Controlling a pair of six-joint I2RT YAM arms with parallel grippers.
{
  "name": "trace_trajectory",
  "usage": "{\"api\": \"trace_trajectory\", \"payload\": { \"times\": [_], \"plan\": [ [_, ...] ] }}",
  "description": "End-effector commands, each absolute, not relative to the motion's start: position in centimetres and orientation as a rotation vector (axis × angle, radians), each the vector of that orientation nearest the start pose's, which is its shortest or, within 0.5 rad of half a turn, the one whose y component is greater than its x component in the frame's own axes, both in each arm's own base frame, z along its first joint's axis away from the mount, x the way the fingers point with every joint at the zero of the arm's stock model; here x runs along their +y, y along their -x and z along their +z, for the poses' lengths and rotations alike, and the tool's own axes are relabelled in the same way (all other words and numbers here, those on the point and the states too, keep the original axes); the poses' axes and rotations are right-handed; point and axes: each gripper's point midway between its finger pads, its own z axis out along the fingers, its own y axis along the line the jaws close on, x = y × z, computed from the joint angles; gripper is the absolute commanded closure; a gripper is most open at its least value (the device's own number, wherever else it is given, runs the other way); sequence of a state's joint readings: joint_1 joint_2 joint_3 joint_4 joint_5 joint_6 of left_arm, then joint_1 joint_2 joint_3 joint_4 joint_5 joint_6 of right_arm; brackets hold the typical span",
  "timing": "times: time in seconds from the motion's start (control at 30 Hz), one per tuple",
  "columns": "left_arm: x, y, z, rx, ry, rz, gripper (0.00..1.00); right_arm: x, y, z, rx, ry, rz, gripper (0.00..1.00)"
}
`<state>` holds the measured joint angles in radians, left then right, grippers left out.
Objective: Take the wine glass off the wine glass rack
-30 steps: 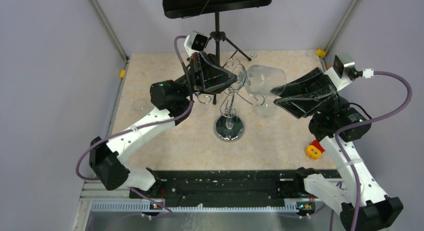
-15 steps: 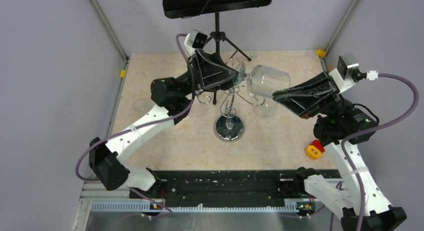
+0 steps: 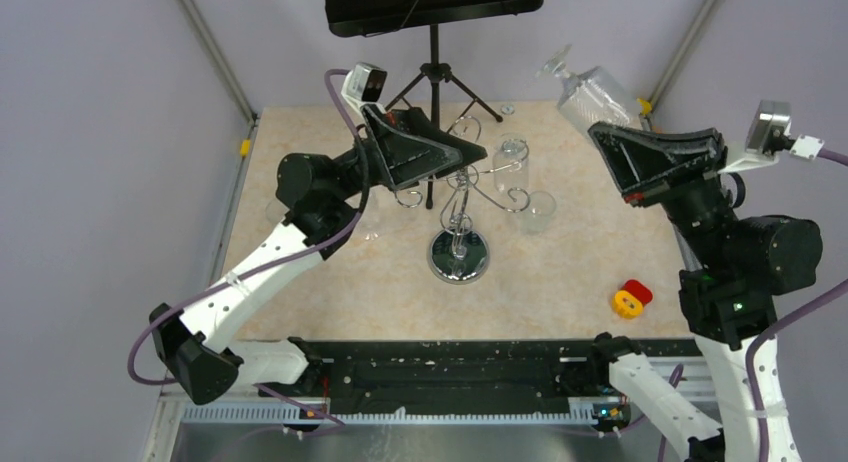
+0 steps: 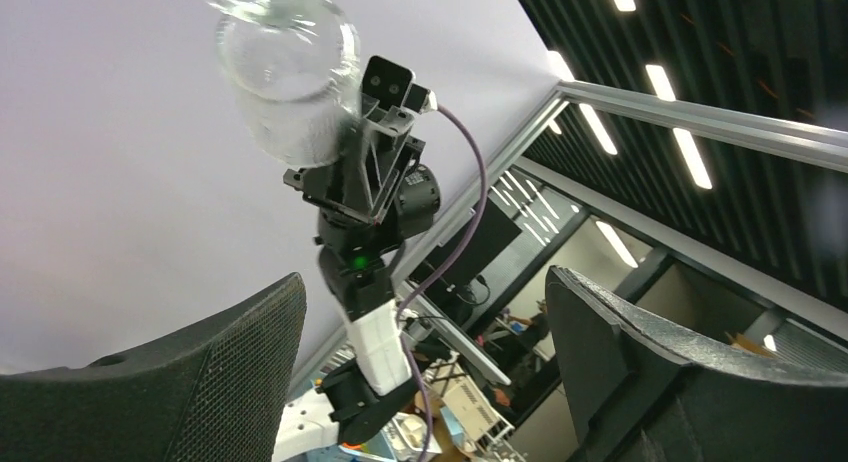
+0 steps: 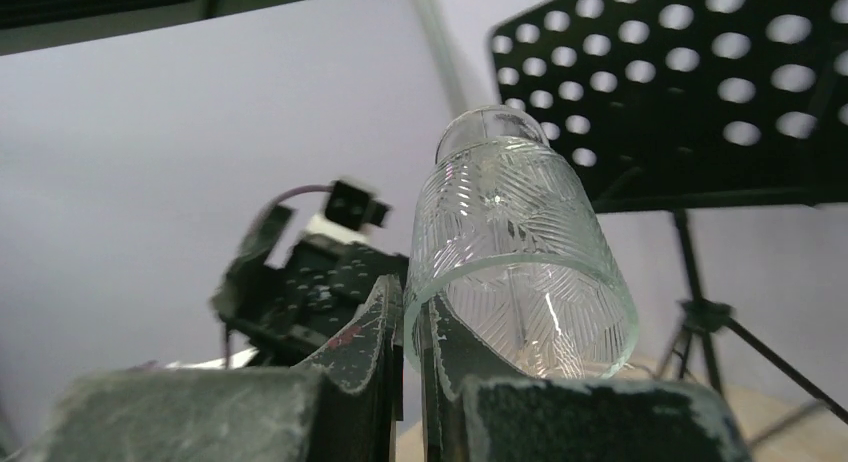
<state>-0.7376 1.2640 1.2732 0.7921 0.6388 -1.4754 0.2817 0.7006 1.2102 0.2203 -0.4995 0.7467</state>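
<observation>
— Looking for the wine glass (image 3: pixel 590 94).
— Found at the far right, lifted well clear of the wine glass rack (image 3: pixel 458 254), foot tilted up toward the far left. Pinched at the rim between the clenched fingers of the right gripper (image 5: pixel 408 327).
— And the left gripper (image 3: pixel 475 150)?
— Spread wide, grasping nothing, hovering just beside the rack's far-left hooks.
— Anything else worth noting?
— Spotted another glass (image 3: pixel 510 154) hanging at a far-right hook, plus a black music stand (image 3: pixel 432 2) along the far edge.
</observation>
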Motion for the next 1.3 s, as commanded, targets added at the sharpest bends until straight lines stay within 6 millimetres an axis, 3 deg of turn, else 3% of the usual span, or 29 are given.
{"api": "trace_trajectory", "payload": {
  "times": [0.0,0.17,0.4,0.63,0.83,1.0,1.27],
  "plan": [
    [-30.7,-14.8,55.7,1.163,-0.413,-2.158,0.08,10.5,-21.6,53.9,1.226,-0.056,0.784,1.00],
    [-29.7,-15.2,55.1,1.181,-0.449,-2.148,0.08,6.9,-27.0,47.9,1.527,-0.252,0.460,1.00],
    [-28.1,-13.6,55.1,1.144,-0.582,-2.013,0.09,5.1,-30.5,40.9,1.738,-0.277,0.209,1.00],
    [-26.8,-13.8,53.8,1.190,-0.588,-1.721,0.09,4.9,-32.2,34.2,1.941,-0.267,0.107,1.00],
    [-24.3,-15.4,52.4,1.247,-0.478,-1.433,0.07,4.0,-33.4,28.8,2.110,-0.301,0.209,1.00],
    [-23.7,-16.3,51.3,1.294,-0.449,-1.346,0.07,3.3,-33.3,22.5,2.291,-0.282,0.112,1.00],
    [-23.5,-17.1,50.3,1.314,-0.456,-1.279,0.06,4.1,-33.4,16.8,2.467,-0.222,0.120,1.00]
  ]
}}
